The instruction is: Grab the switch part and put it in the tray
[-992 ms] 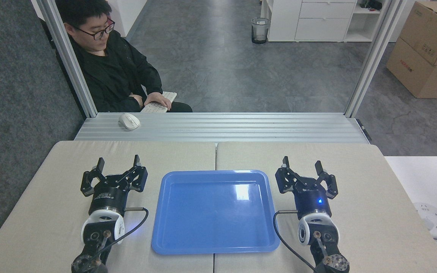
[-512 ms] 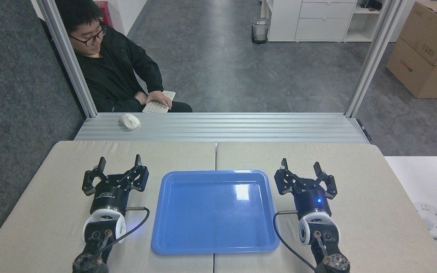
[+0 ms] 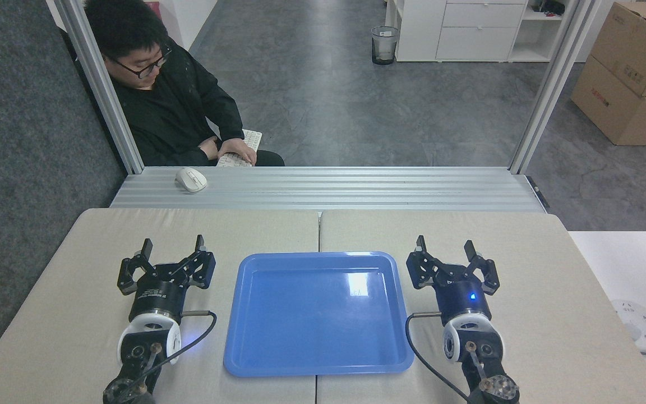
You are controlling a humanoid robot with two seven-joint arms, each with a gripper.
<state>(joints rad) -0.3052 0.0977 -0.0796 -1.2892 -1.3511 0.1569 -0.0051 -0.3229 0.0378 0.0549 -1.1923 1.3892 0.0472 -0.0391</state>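
Left gripper (image 3: pixel 171 248) drifted slightly toward me and left vs 0.5 s ago; right gripper (image 3: pixel 446 247) basically static, tray (image 3: pixel 317 367) unmoved. Person (image 3: pixel 160 95) behind the rail shifted their head, hand on keyboard (image 3: pixel 243 151); mouse (image 3: pixel 190 179) same spot. Both my grippers hover over the table (image 3: pixel 553 314) either side of the tray, jaws spread wide, nothing held. Switch part: not visible anywhere in view, not on table, not in tray, so can't say where it is. Tray is bare blue, glossy. Handling est. from task desc only: small plastic pc, so prob light, rigid, smooth-ish, could squirt out of a hard pinch or skid on fabric. I'd grab across the mid body, not the tip, low force, jaws pre-narrowed. Need the part in view before any approach.
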